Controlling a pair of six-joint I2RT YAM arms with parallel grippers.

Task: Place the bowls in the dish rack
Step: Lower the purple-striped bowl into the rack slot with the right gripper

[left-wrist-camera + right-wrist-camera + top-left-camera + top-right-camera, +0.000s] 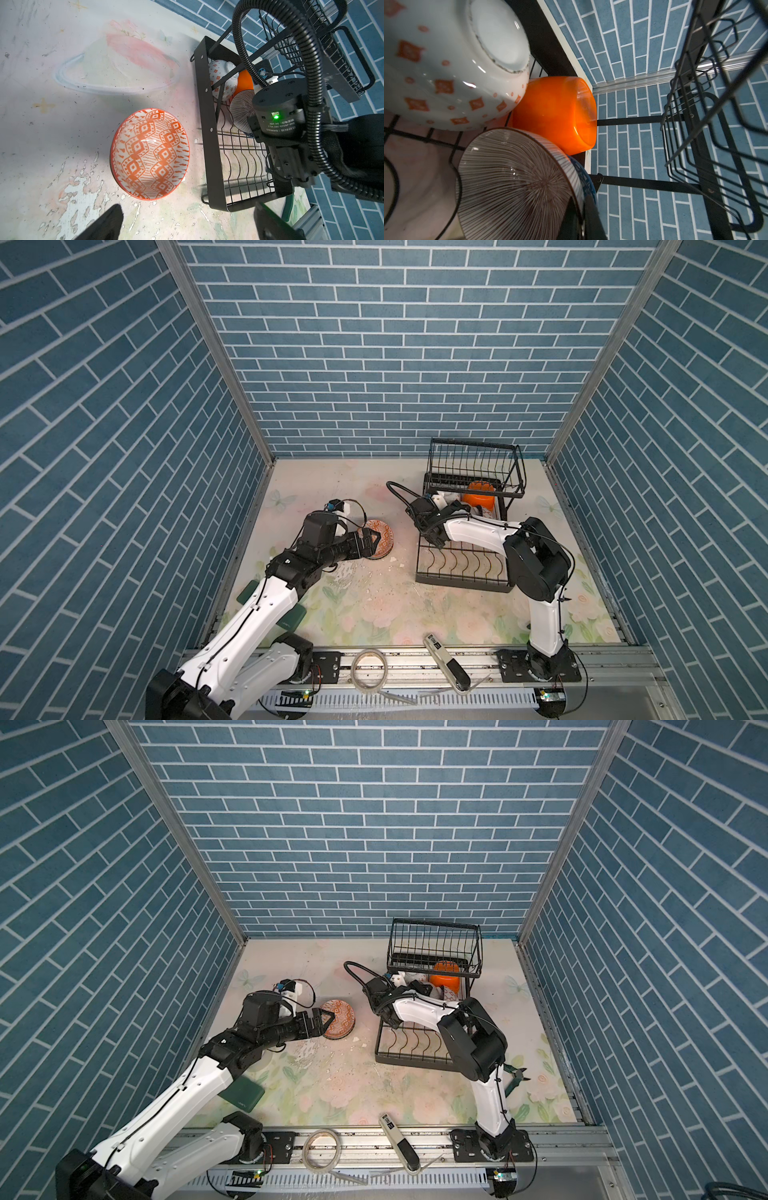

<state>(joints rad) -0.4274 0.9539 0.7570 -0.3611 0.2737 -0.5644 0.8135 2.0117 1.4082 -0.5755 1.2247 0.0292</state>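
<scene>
The floral desk (pixel 374 614) carries the rack (pixel 461 581) on its right side. The left pincer (pixel 376 541), spread wide, hovers over a red-patterned bowl (pixel 149 153) that sits upright on the desk beside the rack. The right pincer (pixel 580 199) pinches the rim of a striped bowl (pixel 512 182) in the rack's lower tier, next to a white bowl (pixel 446 72) and an orange bowl (pixel 554 112).

Dish rack (pixel 457 584) right on table (pixel 374 605); bowls (pixel 480 499) in rack; lone bowl (pixel 385 537) left of it.
</scene>
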